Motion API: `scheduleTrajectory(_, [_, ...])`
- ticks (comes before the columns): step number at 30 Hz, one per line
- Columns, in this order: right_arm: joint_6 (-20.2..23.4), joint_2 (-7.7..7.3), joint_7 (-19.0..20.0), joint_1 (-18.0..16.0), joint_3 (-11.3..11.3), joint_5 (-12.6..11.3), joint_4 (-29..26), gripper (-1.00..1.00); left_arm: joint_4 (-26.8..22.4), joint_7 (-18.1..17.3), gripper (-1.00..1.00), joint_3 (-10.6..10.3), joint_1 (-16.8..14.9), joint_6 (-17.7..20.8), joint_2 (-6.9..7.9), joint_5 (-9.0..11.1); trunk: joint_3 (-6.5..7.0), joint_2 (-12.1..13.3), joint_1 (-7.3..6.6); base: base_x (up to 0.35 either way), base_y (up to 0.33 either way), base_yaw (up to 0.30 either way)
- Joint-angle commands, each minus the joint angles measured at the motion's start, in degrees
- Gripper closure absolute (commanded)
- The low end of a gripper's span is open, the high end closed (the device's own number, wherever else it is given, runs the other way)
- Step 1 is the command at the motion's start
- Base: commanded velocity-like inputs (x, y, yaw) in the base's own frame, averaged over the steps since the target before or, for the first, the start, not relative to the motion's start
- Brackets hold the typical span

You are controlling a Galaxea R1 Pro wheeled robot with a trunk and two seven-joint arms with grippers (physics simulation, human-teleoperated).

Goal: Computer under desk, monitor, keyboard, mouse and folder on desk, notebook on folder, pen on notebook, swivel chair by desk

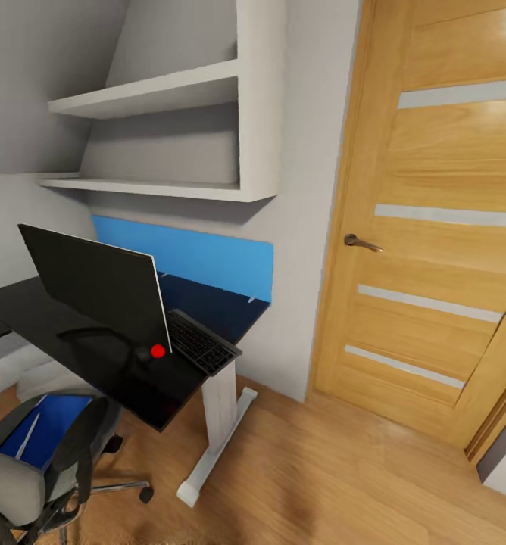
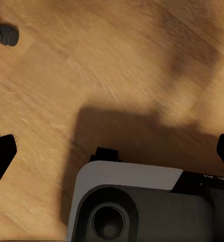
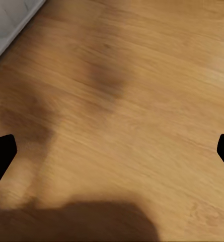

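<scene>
Monitor and keyboard seen on desk; folder on chair at 7 o'clock. Both claws spread wide over floor.

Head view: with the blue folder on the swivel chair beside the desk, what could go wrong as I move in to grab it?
1. The grey swivel chair stands on casters; a nudge may roll it away.
2. The flat blue folder lies low behind the chair's black armrest, which could block the reach.
3. The black keyboard overhangs the black desk's edge beside the black monitor; a passing arm could knock it off.
</scene>
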Motion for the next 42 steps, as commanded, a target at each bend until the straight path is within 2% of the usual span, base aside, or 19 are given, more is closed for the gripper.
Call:
scheduleTrajectory(1, [-0.17,0.02,-0.04,-0.03,-0.06,-0.08,0.02,-1.00,-0.06,0.02,-1.00,-0.05,0.01,-0.08,0.00,0.27,-0.05,-0.03,0.00,0.000,0.000,0.286])
scheduleTrajectory(42, [0.01,-0.24,-0.04,-0.03,-0.06,0.09,-0.07,-1.00,-0.06,0.02,-1.00,-0.02,0.01,-0.17,0.03,0.27,-0.05,-0.03,0.00,0.000,0.000,0.286])
